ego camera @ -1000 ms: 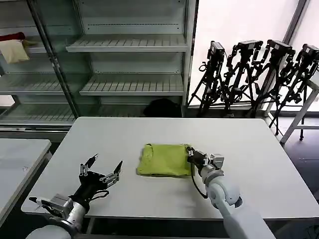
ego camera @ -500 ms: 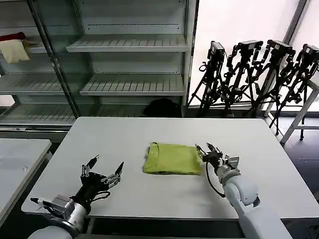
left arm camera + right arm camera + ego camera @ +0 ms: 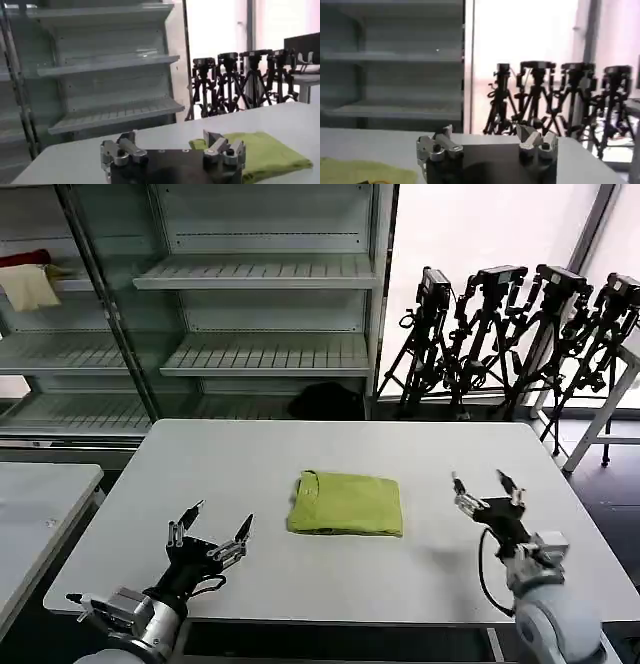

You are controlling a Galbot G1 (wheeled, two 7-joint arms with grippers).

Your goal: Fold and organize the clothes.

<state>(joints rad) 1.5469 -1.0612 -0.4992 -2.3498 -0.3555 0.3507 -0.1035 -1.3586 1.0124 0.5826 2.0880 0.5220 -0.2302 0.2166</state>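
Observation:
The clothes are one lime-green T-shirt, folded into a neat rectangle in the middle of the white table. It also shows as a green bundle in the left wrist view and as a yellow-green edge in the right wrist view. My left gripper hovers open near the table's front left, apart from the shirt. To the shirt's right, my right gripper stands open with nothing between its fingers, well clear of the cloth.
Metal shelving stands behind the table, with a pale yellow cloth and a red cloth on a far-left shelf. Camera tripods line the window at the back right. Another table sits at the left.
My right gripper let go of the shirt's right edge, opened and drew away to the right. The folded shirt shifted slightly right and now lies still. The left arm barely moved.

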